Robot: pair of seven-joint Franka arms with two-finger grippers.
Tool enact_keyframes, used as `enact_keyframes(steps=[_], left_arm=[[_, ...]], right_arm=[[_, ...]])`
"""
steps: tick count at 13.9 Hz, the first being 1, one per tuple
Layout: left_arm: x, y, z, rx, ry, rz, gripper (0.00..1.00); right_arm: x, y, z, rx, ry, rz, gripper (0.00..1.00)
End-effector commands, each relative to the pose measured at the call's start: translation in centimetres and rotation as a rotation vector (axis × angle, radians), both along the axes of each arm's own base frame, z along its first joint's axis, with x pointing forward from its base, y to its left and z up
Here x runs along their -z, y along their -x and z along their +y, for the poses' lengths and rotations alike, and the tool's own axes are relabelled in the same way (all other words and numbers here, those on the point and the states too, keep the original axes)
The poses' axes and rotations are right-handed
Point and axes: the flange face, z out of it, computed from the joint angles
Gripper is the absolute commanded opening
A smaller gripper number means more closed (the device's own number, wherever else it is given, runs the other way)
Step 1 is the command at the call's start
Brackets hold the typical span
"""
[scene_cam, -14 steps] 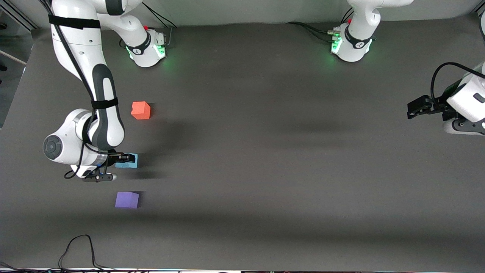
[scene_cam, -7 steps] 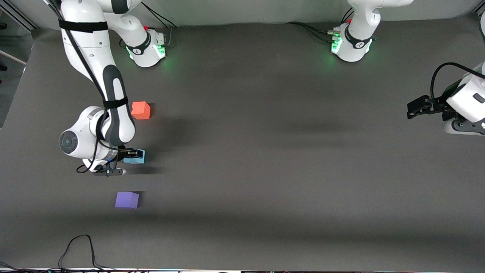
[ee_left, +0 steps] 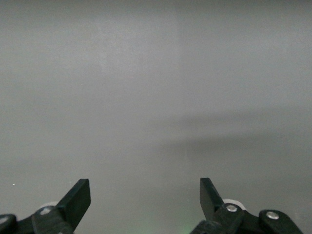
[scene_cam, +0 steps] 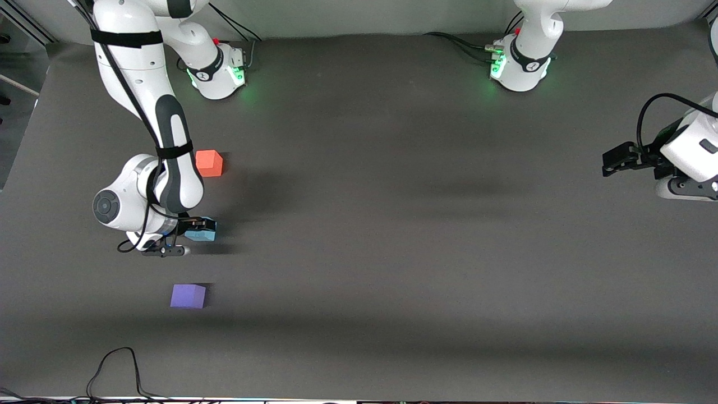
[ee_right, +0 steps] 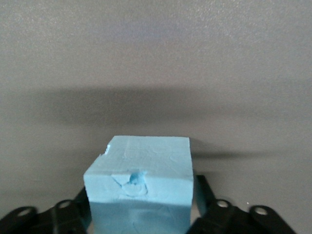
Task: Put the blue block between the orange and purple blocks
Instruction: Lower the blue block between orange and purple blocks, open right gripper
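Right gripper (scene_cam: 197,230) jaws are letting go of the blue block (scene_cam: 201,234) between orange block (scene_cam: 209,163) and purple block (scene_cam: 188,295); released tilted, it could tumble off line; left gripper (scene_cam: 612,160) waits, jaws spread

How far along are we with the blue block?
Being released: the right end effector is opening around the blue block, on the table roughly between the orange block and the purple block. Left to do: finish the release. The left end effector waits open at its end.
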Motion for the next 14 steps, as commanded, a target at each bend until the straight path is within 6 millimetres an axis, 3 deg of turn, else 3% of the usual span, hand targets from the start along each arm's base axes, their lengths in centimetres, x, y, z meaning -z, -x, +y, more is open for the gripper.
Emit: enact_keyframes(steps=[1, 5, 7, 9, 14], left_arm=[[-0.1, 0.1, -0.2, -0.010, -0.004, -0.010, 1.00], [-0.2, 0.0, 0.0, -0.013, -0.004, -0.013, 1.00], [-0.2, 0.0, 0.0, -0.013, -0.004, -0.015, 1.00], [-0.2, 0.0, 0.0, -0.013, -0.004, -0.015, 1.00], [-0.2, 0.0, 0.0, -0.013, -0.004, -0.015, 1.00]], right_arm=[[-2.9, -1.0, 1.0, 0.001, -0.052, -0.047, 1.00], [-10.1, -4.9, 1.8, -0.062, -0.066, 0.012, 1.00], [-15.5, -6.4, 2.5, -0.055, -0.024, -0.026, 1.00], [-20.3, -7.2, 4.4, -0.089, -0.028, -0.057, 1.00], [-31.1, -8.2, 6.8, -0.193, 0.015, -0.147, 1.00]])
